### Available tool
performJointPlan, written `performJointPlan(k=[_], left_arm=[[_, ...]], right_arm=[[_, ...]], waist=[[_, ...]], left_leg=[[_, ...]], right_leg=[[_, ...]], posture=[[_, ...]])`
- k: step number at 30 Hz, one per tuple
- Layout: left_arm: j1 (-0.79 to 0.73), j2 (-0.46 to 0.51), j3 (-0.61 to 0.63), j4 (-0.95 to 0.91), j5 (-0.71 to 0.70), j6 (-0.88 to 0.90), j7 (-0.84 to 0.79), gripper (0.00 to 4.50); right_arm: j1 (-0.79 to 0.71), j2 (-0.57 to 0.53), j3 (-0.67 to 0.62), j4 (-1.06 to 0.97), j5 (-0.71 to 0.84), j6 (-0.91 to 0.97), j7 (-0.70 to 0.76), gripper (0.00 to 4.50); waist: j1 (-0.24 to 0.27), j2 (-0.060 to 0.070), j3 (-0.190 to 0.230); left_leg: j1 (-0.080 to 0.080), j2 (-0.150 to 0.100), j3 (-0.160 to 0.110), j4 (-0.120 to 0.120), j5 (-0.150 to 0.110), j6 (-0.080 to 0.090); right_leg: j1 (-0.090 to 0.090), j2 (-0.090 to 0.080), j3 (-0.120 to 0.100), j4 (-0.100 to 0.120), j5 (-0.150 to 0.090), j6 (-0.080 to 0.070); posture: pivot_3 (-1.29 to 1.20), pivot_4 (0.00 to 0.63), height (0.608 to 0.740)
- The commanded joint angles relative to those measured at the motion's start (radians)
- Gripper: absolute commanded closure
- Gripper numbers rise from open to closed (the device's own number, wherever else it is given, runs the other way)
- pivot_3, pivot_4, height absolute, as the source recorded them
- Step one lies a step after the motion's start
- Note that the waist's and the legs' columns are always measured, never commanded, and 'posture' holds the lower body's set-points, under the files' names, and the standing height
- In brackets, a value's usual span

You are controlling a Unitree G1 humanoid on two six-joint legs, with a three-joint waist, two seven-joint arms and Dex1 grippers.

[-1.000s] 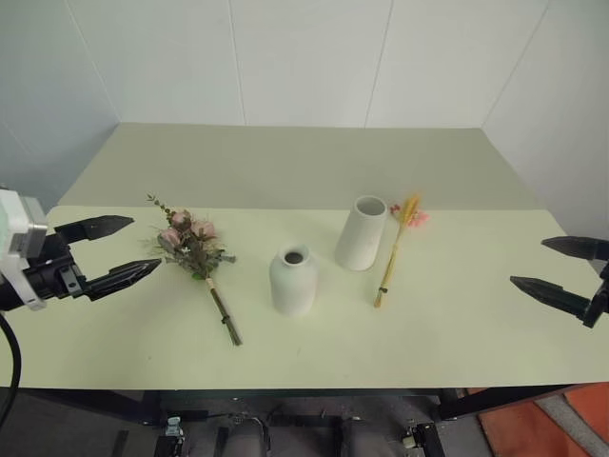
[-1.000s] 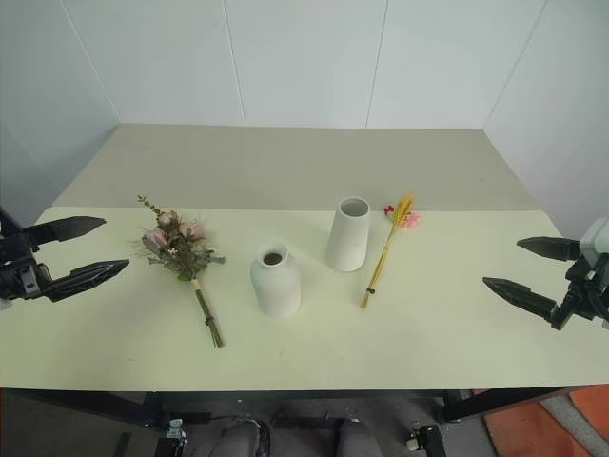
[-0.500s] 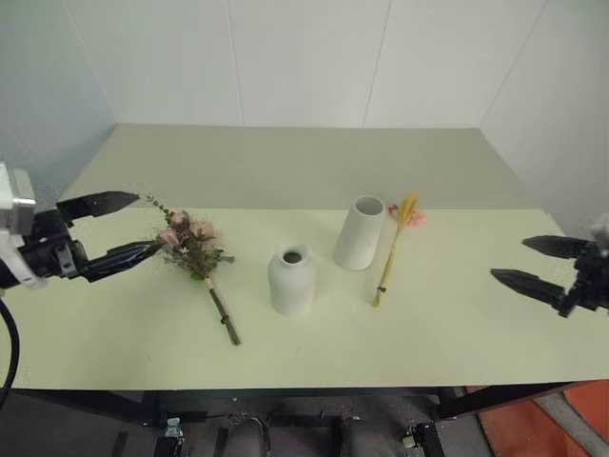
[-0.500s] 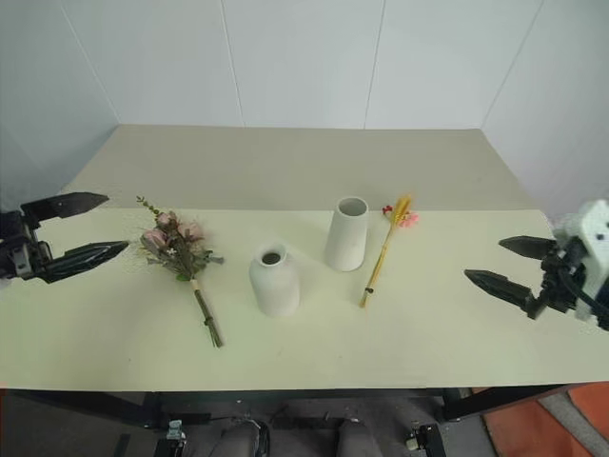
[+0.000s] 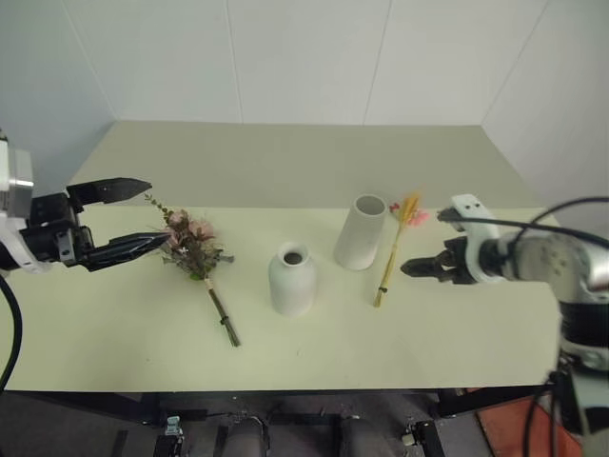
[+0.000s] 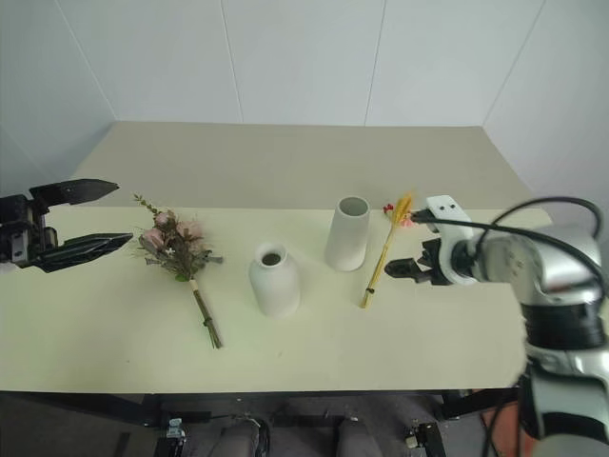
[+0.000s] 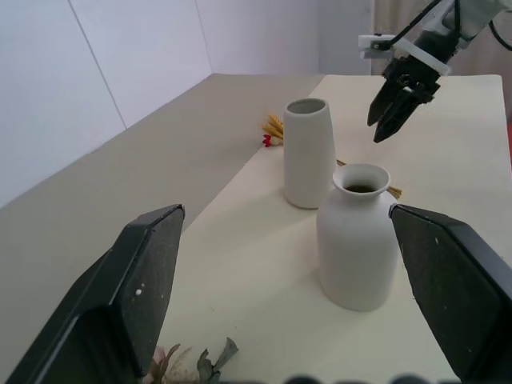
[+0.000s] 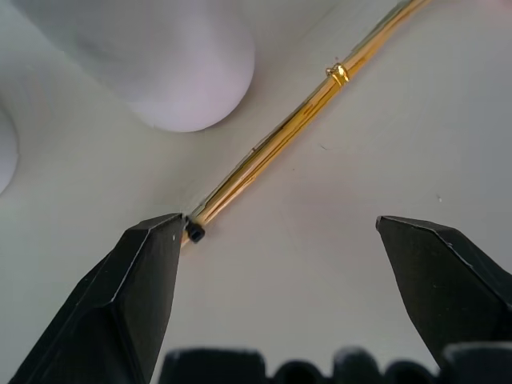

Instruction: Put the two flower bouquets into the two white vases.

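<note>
The rose bouquet [image 5: 195, 249] lies on the left of the table, its dark stems toward the front edge. Just left of its blooms my left gripper [image 5: 152, 213] is held level and open, touching nothing. A short rounded white vase [image 5: 292, 278] stands mid-table, and a taller tapered white vase [image 5: 360, 231] stands behind it to the right. The thin yellow stalk bundle [image 5: 393, 255] lies right of the tall vase, pink flowers at its far end. My right gripper [image 5: 425, 243] tilts down over the bundle's near end, open; in the right wrist view the stalks [image 8: 272, 144] run from its left fingertip up to the top right.
The pale green table [image 5: 476, 324] has bare room to the right and front of the vases. A beige surface [image 5: 285, 157] runs back to white walls. A black cable [image 5: 561, 205] loops from my right arm.
My right arm has swung in from the table's right edge to the yellow bundle and tipped its gripper downward. My left gripper has risen slightly beside the roses. Both stay open.
</note>
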Motion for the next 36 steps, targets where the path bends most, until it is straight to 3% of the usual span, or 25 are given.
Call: performJointPlan(k=[1, 6, 16, 25, 36], left_arm=[[0.011, 0.002, 0.033, -0.029, -0.025, 0.011, 0.003, 0.05], [0.033, 0.0, 0.051, -0.047, -0.038, 0.028, 0.007, 0.05], [0.041, 0.003, 0.047, -0.041, -0.036, 0.026, -0.004, 0.05], [0.044, 0.016, 0.056, -0.031, -0.037, 0.029, -0.013, 0.05], [0.026, 0.005, 0.028, -0.017, -0.025, 0.017, -0.004, 0.05]], right_arm=[[-0.058, 0.041, 0.018, 0.103, -0.092, -0.013, -0.081, 0.0], [-0.101, 0.121, 0.072, 0.218, -0.191, -0.08, -0.141, 0.0], [-0.179, 0.228, 0.056, 0.407, -0.307, -0.191, -0.209, 0.0], [-0.17, 0.189, -0.002, 0.246, -0.295, -0.05, -0.2, 0.0], [-0.199, 0.328, -0.03, 0.272, -0.317, -0.078, -0.228, 0.0]], waist=[[0.003, 0.0, 0.0], [-0.001, 0.0, 0.0], [-0.012, 0.0, 0.0], [-0.018, 0.0, 0.0], [-0.03, 0.0, 0.0]], left_leg=[[-0.001, 0.0, 0.0, 0.0, 0.0, 0.0], [-0.005, 0.0, 0.001, 0.0, 0.0, 0.0], [-0.005, 0.001, 0.001, 0.0, 0.0, 0.001], [-0.006, 0.001, 0.001, 0.0, 0.0, 0.001], [-0.003, 0.002, 0.001, 0.0, 0.001, 0.001]], right_leg=[[-0.001, 0.0, 0.0, 0.0, 0.0, 0.0], [-0.006, 0.001, 0.001, 0.001, 0.001, 0.0], [-0.008, 0.003, 0.004, 0.002, 0.003, 0.0], [-0.008, 0.003, 0.004, 0.002, 0.003, 0.0], [-0.009, 0.007, 0.007, 0.005, 0.004, -0.001]], posture=[[0.0, 0.15, 0.74], [0.0, 0.15, 0.74], [0.0, 0.15, 0.74], [0.0, 0.15, 0.74], [0.0, 0.15, 0.74]])
